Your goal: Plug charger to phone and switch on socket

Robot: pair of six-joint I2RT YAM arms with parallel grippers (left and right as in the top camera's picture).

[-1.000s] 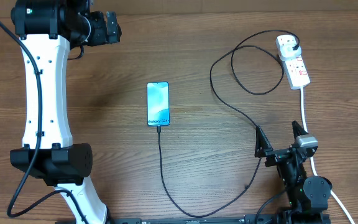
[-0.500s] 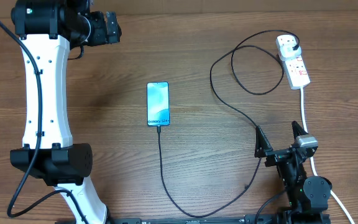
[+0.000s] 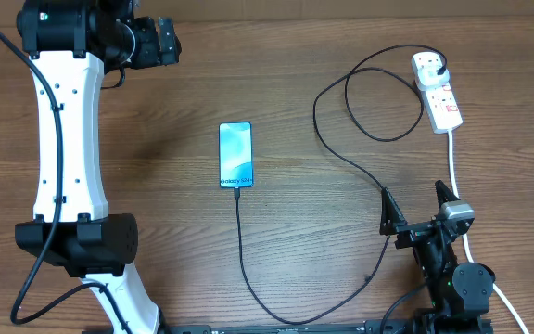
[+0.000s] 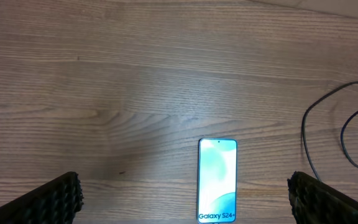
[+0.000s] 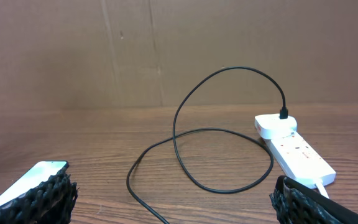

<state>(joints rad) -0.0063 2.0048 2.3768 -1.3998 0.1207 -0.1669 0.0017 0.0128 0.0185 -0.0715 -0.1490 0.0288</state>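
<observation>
One phone (image 3: 235,154), one charger (image 3: 238,227), one socket (image 3: 441,97); both pairs of jaws apart.

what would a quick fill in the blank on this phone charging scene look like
The phone lies with its screen facing ____. The charger ends in a plug on the socket, which is coloured ____. The left gripper and right gripper both stand ____, holding nothing.
Missing words: up; white; open.
</observation>
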